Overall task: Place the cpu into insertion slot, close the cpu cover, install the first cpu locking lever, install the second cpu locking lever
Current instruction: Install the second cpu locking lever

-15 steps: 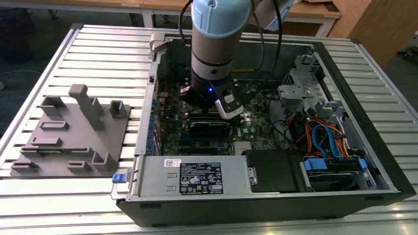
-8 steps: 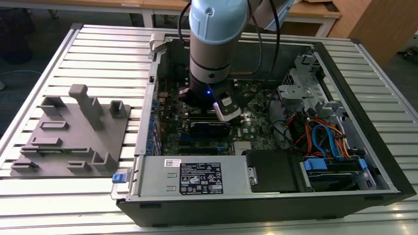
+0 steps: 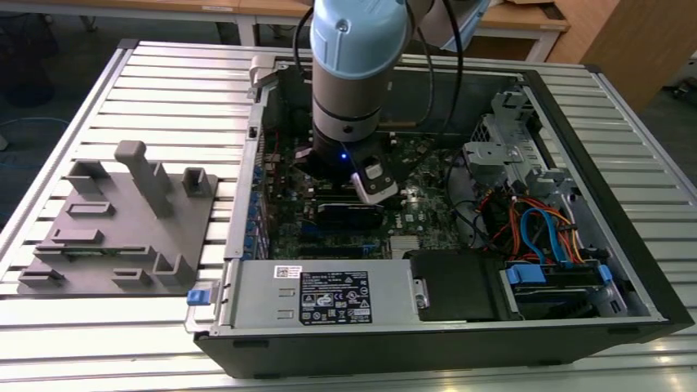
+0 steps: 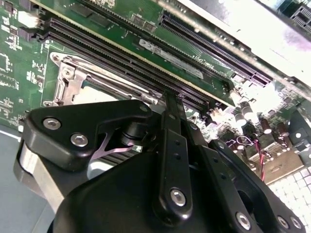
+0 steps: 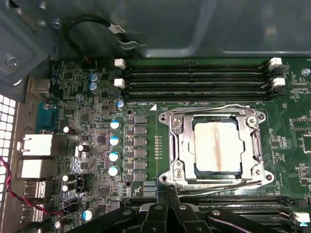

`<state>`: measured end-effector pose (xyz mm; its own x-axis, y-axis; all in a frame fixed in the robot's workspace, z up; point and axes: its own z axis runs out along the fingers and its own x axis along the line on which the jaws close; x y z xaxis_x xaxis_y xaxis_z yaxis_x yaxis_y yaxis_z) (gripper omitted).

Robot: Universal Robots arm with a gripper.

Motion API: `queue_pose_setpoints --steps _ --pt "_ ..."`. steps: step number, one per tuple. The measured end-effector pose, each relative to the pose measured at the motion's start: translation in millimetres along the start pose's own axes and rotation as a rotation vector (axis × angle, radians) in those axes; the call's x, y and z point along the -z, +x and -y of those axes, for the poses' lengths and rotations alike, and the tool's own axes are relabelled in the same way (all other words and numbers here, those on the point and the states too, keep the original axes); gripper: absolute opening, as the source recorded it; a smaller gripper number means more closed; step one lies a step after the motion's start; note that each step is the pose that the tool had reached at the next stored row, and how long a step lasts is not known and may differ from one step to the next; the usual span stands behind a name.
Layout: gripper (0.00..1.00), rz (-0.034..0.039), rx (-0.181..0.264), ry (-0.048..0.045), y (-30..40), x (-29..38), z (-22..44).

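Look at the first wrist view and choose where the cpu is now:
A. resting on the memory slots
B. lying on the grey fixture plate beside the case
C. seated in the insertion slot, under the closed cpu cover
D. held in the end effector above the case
C: in the first wrist view the cpu sits in the insertion slot, its metal top showing through the window of the cpu cover lying flat over it.

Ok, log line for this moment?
cpu in insertion slot | cpu cover closed | gripper beside socket, holding nothing

Even, cool overhead light; glare whitens the bright metal bar (image 4: 272, 34) in the second wrist view, leaving the near claw (image 4: 170, 102) clear.
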<state>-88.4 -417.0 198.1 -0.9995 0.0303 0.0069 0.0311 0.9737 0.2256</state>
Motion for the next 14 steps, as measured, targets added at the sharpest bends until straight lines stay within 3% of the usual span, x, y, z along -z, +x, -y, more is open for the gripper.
queue_pose_setpoints --steps 6,14 --pt "0.10 -0.0005 0.000 -0.0234 0.0 -2.5 0.5" --pt "0.10 -0.0011 0.000 -0.0427 0.0 -5.6 1.2"
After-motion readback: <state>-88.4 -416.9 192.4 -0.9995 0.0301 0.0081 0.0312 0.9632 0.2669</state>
